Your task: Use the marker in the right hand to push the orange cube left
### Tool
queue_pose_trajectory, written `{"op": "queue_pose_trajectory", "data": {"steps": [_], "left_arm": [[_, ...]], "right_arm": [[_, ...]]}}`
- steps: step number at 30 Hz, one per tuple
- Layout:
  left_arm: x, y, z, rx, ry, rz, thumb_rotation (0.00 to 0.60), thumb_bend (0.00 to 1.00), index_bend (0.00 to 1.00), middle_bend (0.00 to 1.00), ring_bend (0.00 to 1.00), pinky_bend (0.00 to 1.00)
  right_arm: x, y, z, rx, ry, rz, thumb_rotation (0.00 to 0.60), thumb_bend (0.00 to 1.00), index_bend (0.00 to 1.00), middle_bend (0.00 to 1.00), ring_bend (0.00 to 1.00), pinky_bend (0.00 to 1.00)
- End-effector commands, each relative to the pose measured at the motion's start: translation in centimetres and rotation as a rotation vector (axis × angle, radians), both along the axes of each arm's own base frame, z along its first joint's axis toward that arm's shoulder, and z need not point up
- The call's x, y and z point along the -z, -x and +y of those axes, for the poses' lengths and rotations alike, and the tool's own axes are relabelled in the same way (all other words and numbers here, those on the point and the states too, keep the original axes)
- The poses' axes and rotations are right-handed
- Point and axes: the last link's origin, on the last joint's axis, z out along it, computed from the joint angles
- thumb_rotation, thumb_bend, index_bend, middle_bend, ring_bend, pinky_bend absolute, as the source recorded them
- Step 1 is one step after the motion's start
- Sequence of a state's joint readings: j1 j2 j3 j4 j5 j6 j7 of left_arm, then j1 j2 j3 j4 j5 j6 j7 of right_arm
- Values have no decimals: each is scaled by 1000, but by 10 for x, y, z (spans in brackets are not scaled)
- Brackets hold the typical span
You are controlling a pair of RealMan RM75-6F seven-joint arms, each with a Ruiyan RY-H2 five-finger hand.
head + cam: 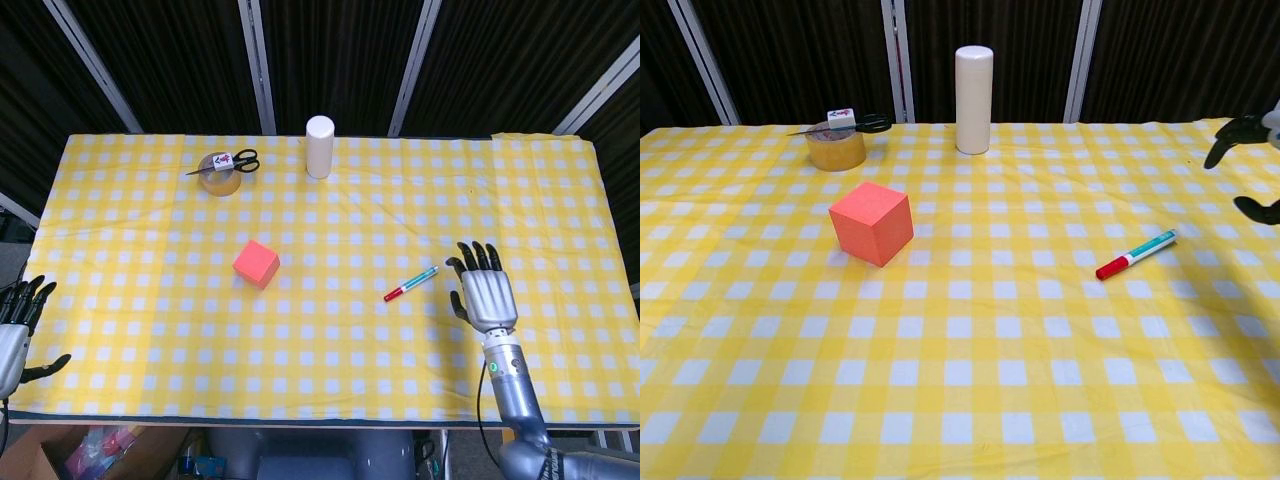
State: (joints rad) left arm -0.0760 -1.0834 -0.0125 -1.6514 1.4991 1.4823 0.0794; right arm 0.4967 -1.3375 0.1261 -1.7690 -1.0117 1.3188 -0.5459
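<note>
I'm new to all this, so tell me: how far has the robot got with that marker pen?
Done, it seems: the marker pen lies flat on the checked tablecloth, red cap toward the red cube. In hand: nothing; the right hand is open beside the pen, clear of it, and the left hand is open at the table's edge. Left: probably only drawing the right arm back.

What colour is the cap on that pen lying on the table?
Red; the pen has a red cap and a teal and white barrel, clearest in the chest view.
</note>
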Motion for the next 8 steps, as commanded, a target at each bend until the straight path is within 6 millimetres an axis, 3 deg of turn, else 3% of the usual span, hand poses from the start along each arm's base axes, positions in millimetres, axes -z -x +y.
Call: {"op": "queue_pose_trajectory", "data": {"steps": [1, 3, 5, 8], "left_arm": [[-1, 0, -1, 10, -17, 2, 600, 0, 0, 0, 0, 0], [-2, 0, -3, 17, -31, 4, 600, 0, 0, 0, 0, 0], [-2, 0, -4, 19, -40, 3, 600, 0, 0, 0, 0, 0], [-3, 1, -5, 22, -53, 4, 600, 0, 0, 0, 0, 0]], "right_arm": [[-34, 25, 41, -30, 36, 14, 600, 499, 177, 64, 0, 0], [-47, 41, 58, -35, 48, 36, 600, 461, 58, 14, 0, 0], [-55, 54, 71, -34, 52, 47, 600, 418, 2, 0, 0, 0], [-66, 70, 87, -13, 54, 65, 600, 392, 0, 0, 0, 0]]}}
